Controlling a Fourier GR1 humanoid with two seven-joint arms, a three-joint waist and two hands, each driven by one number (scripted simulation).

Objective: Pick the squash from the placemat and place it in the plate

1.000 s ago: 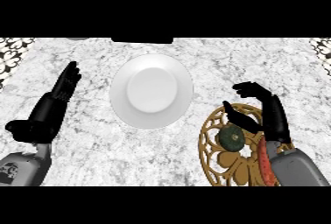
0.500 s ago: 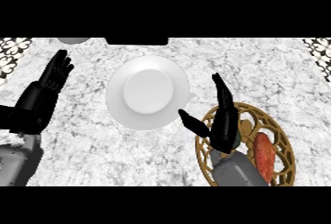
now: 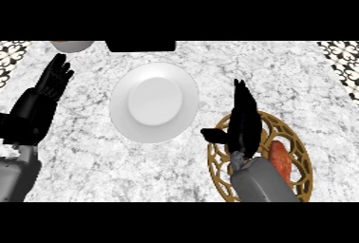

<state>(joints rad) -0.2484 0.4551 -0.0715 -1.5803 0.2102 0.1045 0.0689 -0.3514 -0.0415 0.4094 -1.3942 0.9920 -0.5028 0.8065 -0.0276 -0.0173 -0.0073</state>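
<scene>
Over the placemat point(image 3: 298, 142), the right hand point(image 3: 244, 124) has flattened open, empty, covering the squash; no grasp yet.

Dark green squash point(image 3: 281, 157) on round golden openwork placemat point(image 3: 298, 142); white plate point(image 3: 155, 101) well left.

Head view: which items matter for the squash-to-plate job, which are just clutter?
Job:
squash, dark green, on the mat
placemat, round gold openwork
plate, white, nothing on it
right robot hand, open, over the mat

Clutter:
bowl at the top edge
dark box beside it
left robot hand, resting open at left
</scene>
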